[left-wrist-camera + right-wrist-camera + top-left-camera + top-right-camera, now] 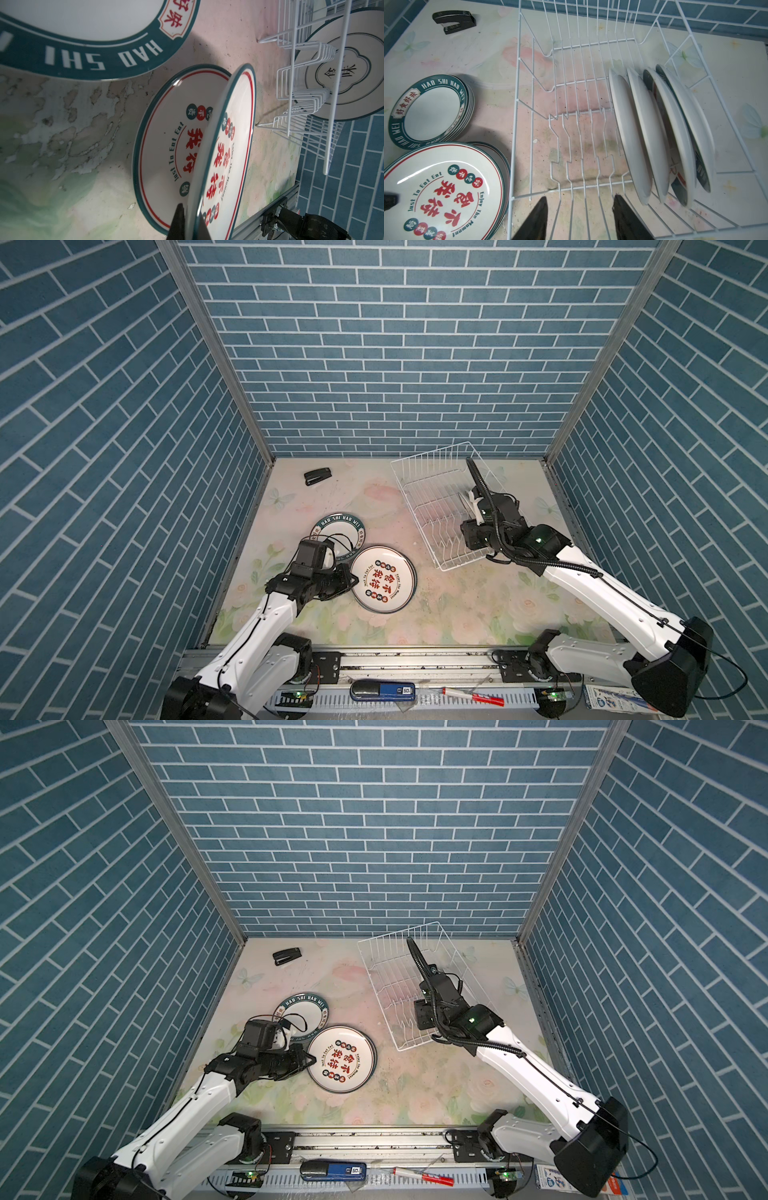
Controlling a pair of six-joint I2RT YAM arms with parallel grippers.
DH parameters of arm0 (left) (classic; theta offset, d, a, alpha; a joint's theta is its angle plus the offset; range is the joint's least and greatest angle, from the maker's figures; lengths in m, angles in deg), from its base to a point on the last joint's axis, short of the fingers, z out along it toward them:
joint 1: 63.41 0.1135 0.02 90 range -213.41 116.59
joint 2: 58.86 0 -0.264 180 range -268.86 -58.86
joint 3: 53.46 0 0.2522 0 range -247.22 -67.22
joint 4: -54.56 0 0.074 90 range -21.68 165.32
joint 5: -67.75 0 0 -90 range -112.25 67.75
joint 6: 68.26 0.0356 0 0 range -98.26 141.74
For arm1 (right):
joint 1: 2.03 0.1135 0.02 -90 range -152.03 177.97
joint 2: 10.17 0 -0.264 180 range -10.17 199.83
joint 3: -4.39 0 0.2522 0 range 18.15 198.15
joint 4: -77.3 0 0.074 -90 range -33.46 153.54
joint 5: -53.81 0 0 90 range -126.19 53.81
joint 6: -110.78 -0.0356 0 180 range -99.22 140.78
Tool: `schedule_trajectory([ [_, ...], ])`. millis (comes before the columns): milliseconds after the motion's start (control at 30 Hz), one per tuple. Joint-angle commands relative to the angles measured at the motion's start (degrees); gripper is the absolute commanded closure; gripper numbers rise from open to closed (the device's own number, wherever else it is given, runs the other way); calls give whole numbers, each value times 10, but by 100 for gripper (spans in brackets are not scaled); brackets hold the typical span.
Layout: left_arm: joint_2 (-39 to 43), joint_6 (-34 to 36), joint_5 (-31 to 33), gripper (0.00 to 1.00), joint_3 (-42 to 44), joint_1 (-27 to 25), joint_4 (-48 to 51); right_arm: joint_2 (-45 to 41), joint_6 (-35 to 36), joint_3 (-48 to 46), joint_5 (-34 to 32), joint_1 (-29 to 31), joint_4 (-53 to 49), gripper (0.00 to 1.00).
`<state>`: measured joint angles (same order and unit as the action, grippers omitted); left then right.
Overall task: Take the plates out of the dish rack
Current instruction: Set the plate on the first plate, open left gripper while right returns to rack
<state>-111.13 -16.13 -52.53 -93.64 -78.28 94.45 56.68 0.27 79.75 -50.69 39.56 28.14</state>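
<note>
Floral tabletop (457, 614) | lower left: left gripper (355, 581) clamps tilted plate (232, 135) by rim, probably stacking | mid-right: right gripper (580, 196) parted, empty, facing upright plates (631, 128) in dish rack (517, 104)

On the desk (457, 605), the dish rack (428, 493) sits at the back right and the stapler (318, 477) at the back left. Four plates (654, 135) stand on edge between the rack's dividers, toward its right side. My right claw (580, 197) hangs over the rack's near end, beside them but apart. Left of the rack lie two stacks, the rear stack (338, 526) just behind the front stack (166, 135). My left claw (190, 214) pinches the rim of a tilted plate (232, 145) over the front stack.
</note>
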Motion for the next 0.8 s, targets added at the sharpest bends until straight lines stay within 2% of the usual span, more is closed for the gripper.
schedule_trajectory([
  [0, -12, 6, -3, 99, 1, 1, -23, 4, 20, 9, -50, 6, -30, 48],
  [167, -28, 7, 1, 99, 5, -1, -33, 16, 30, 23, -74, 20, -39, 49],
  [433, -40, 10, 15, 86, 3, -5, -26, 73, 35, 60, -138, 40, -59, 49],
  [567, -39, 13, 28, 66, 0, -5, -16, 96, 34, 73, -179, 50, -71, 49],
  [767, -46, 15, 33, 55, -2, -5, -16, 107, 36, 78, -207, 57, -77, 49],
])
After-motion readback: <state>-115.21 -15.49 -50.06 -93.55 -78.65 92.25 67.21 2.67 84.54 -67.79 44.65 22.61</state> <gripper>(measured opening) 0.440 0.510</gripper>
